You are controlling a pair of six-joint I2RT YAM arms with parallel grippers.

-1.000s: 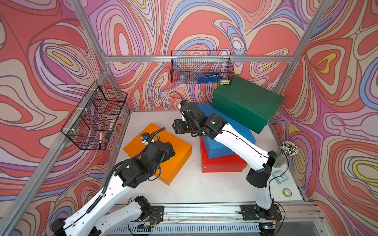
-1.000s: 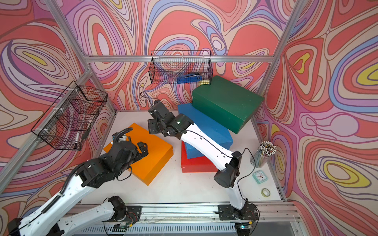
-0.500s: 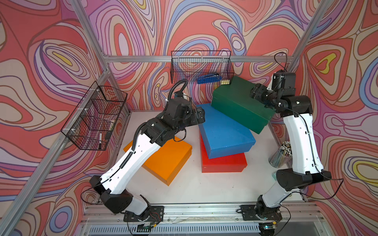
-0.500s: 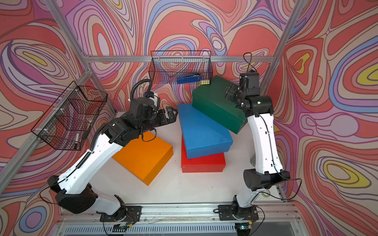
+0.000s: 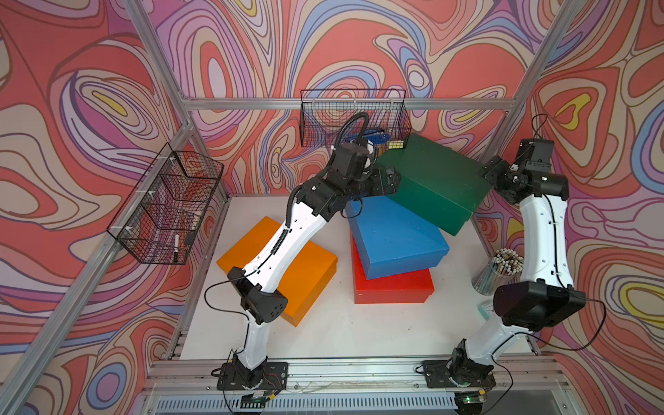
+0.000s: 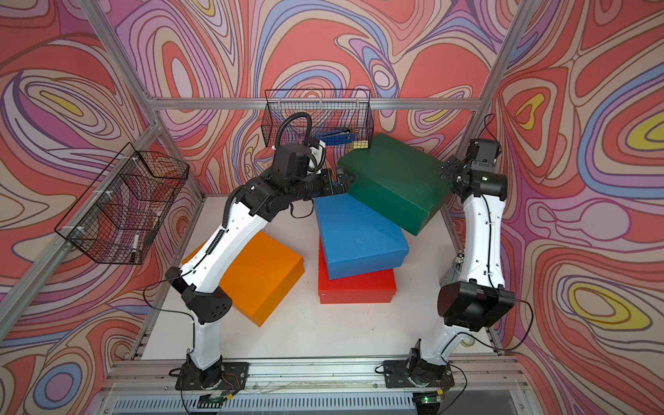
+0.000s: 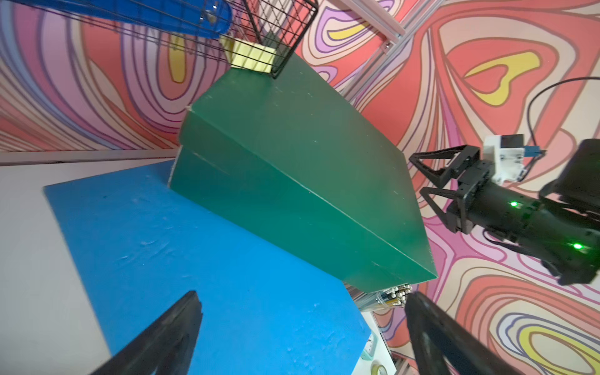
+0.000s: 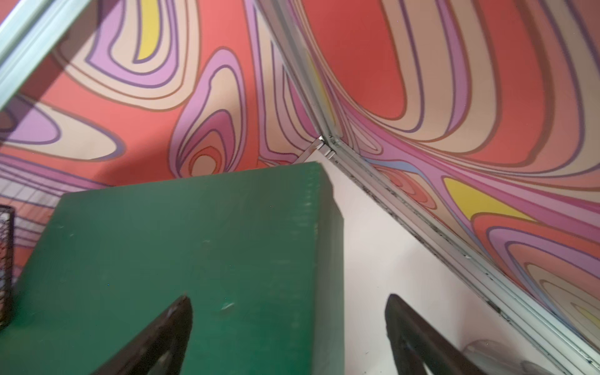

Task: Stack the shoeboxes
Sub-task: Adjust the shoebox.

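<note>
A red shoebox (image 5: 393, 289) lies on the white table with a blue shoebox (image 5: 395, 237) skewed on top of it. A dark green shoebox (image 5: 436, 183) leans tilted on the blue one's far end, up in the back right corner. An orange shoebox (image 5: 312, 273) lies flat at the left, partly under my left arm. My left gripper (image 5: 391, 179) stands open at the green box's left end, above the blue lid (image 7: 194, 253). My right gripper (image 5: 485, 171) is open at the green box's right end, one finger over its lid (image 8: 162, 253), the other off its side.
A black wire basket (image 5: 354, 118) on the back wall holds a blue item and yellow notes, close above the green box. Another wire basket (image 5: 169, 208) hangs on the left wall. A cup of pencils (image 5: 499, 269) stands by the right wall, behind my right arm.
My right arm swung from left of the blue box to the green box's right end, jaws widening. My left arm rose from the orange box to the green box's left end.
</note>
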